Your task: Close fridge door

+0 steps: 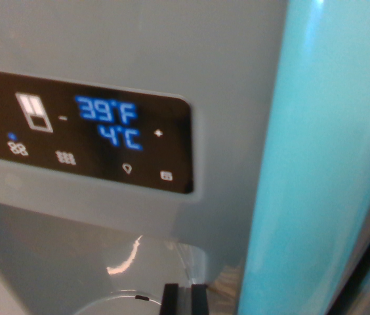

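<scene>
Wrist view: pale grey fridge door (172, 46) fills frame, black control panel (106, 134) reading 39°F. Black gripper (185, 298) barely visible (open or closed: cannot tell). Turquoise vertical handle (316, 164) at the wrist view's right. Advice: push flat, steadily, avoiding panel.

The fridge door (172, 46) fills most of the wrist view as a pale grey-blue panel, seen very close and tilted. Set into it is a glossy black control panel (86, 134) with rounded corners, showing "39°F" and "4°C" in glowing blue digits among small white icons, and beneath it the door curves inward into a recessed dispenser alcove (73, 262). A bright turquoise, rounded vertical handle (323, 164) runs down the wrist view's right, slanting slightly.
</scene>
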